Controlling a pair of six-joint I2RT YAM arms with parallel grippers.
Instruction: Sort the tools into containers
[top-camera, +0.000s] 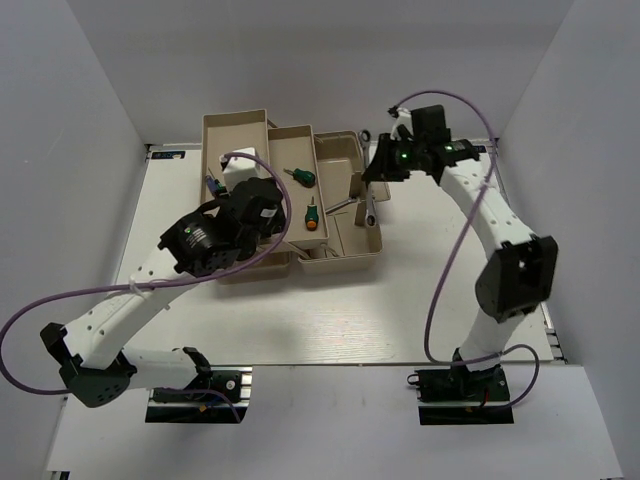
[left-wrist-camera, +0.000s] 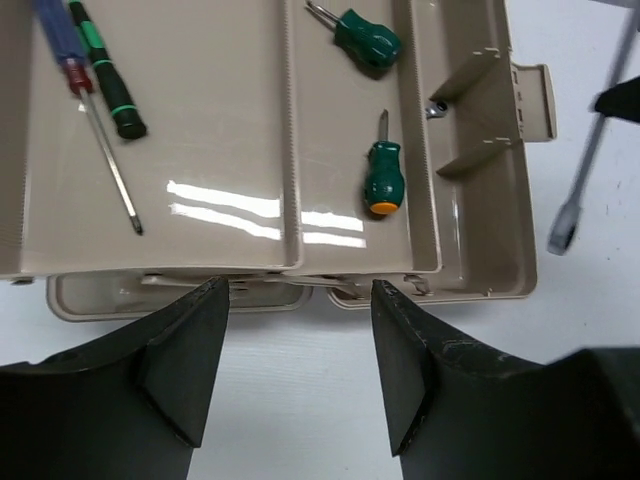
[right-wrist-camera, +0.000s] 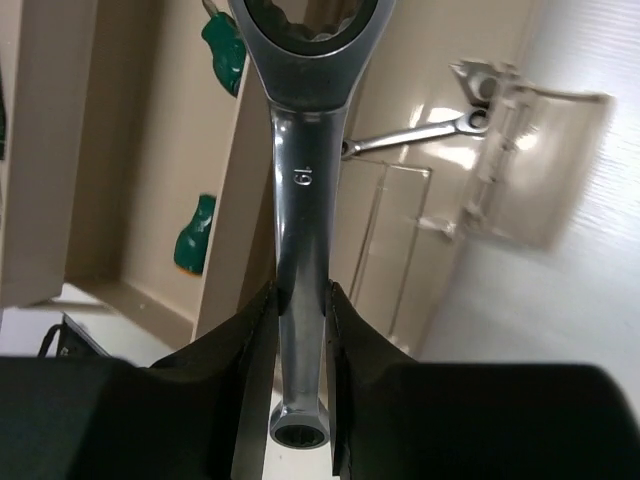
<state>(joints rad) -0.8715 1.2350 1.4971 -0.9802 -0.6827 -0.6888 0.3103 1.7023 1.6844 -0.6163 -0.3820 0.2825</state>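
Note:
The beige toolbox (top-camera: 340, 262) stands open with its trays spread. Two thin precision screwdrivers (left-wrist-camera: 100, 90) lie in the left tray (left-wrist-camera: 200, 130). Two stubby green-handled screwdrivers (left-wrist-camera: 382, 178) (left-wrist-camera: 366, 38) lie in the middle tray (left-wrist-camera: 335, 110). My right gripper (right-wrist-camera: 300, 295) is shut on the longer silver wrench (right-wrist-camera: 300, 180), marked 19, and holds it hanging over the toolbox's right side (top-camera: 366, 208). The shorter wrench (right-wrist-camera: 410, 135) lies in a compartment of the base. My left gripper (left-wrist-camera: 298, 300) is open and empty, above the toolbox's near edge.
The left arm (top-camera: 215, 240) covers the toolbox's near left part. A white block (top-camera: 245, 168) sits on the left arm's wrist. Dividers (left-wrist-camera: 470, 120) split the base compartment. White walls close in the table (top-camera: 330, 320) at the back and sides.

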